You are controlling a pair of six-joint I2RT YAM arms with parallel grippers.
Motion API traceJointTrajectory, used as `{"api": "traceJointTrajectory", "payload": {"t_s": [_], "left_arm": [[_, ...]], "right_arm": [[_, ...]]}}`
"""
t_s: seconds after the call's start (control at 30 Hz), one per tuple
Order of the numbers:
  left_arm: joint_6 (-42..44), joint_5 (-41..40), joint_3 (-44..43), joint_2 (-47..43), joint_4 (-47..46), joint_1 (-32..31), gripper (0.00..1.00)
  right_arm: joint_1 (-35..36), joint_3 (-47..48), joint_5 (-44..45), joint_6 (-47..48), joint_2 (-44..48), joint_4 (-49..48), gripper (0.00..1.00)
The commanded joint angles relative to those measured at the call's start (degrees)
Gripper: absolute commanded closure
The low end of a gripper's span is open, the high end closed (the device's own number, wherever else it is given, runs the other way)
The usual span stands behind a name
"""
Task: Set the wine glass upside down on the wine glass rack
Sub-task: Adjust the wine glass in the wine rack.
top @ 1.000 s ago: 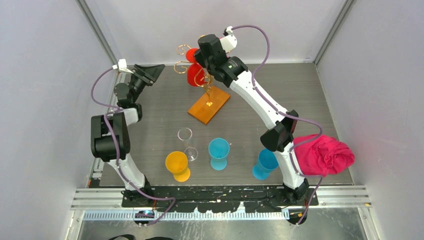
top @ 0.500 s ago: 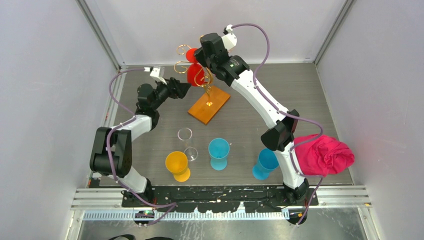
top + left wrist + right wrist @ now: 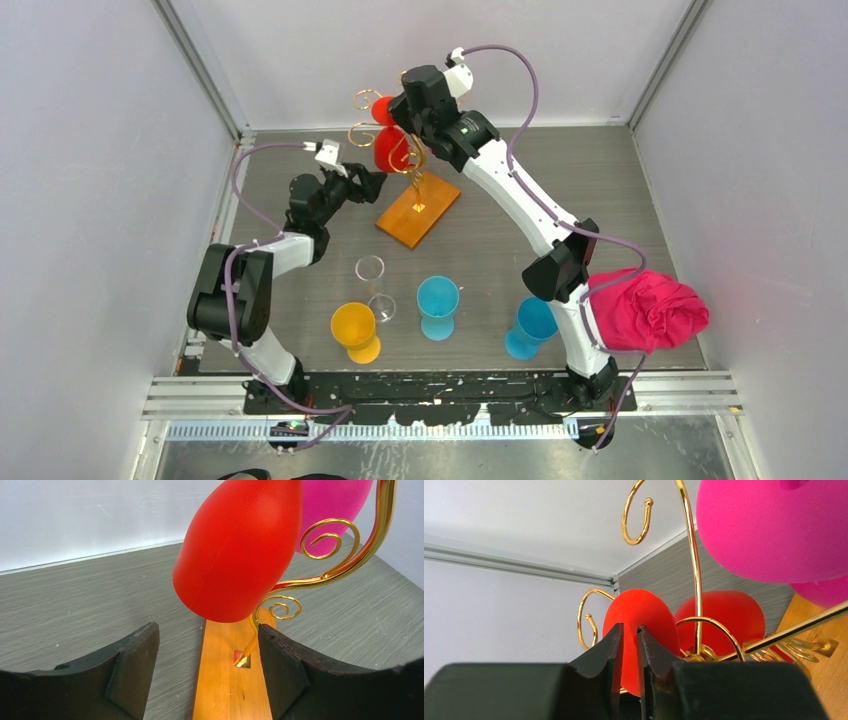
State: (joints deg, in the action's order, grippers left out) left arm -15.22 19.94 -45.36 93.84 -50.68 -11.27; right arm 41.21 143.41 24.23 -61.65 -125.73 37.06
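Observation:
A red wine glass [image 3: 391, 148] hangs upside down among the gold scroll arms of the wine glass rack [image 3: 418, 212], its bowl [image 3: 237, 550] a little above the orange-brown base [image 3: 227, 685]. My right gripper [image 3: 403, 115] reaches in from the right at the top of the rack. Its jaws [image 3: 629, 627] stand nearly together on the stem end, in front of the round red foot [image 3: 654, 615]. My left gripper [image 3: 368, 181] is open, low at the left of the rack. Between its fingers [image 3: 132, 665] I see the base and the gold stem rising from it.
A pink glass bowl [image 3: 769, 525] hangs on the rack beside the red one. Nearer the arms stand a clear glass [image 3: 371, 285], a yellow one [image 3: 354, 329] and two blue ones [image 3: 437, 300] [image 3: 527, 327]. A pink cloth [image 3: 648, 310] lies at the right edge.
My left arm has swung from the back left corner to the rack's left side, staying open. The right arm and the red glass have barely moved.

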Motion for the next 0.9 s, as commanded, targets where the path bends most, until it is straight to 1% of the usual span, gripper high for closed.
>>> {"api": "traceJointTrajectory", "payload": {"t_s": [0.0, 0.1, 0.4, 0.7, 0.87], "left_arm": [[4.4, -0.5, -2.8, 1.2, -4.6, -0.6, 0.27], [5.1, -0.1, -3.1, 2.0, -6.5, -0.9, 0.27], [6.2, 3.4, -6.0, 4.2, -7.9, -1.3, 0.27], [8.5, 9.1, -8.6, 6.4, -7.2, -1.5, 0.25], [11.0, 8.3, -8.9, 6.4, -6.2, -1.5, 0.24]], "right_arm": [[-1.1, -0.3, 1.0, 1.8, 2.4, 0.0, 0.77], [-1.3, -0.2, 0.8, 2.0, 2.3, -0.3, 0.77], [-1.4, 0.5, 0.6, 3.0, 2.1, -0.1, 0.77], [-1.6, 0.9, 0.2, 3.2, 1.7, 0.1, 0.77], [-1.6, 1.0, -0.3, 3.7, 1.6, 0.1, 0.77]]}}
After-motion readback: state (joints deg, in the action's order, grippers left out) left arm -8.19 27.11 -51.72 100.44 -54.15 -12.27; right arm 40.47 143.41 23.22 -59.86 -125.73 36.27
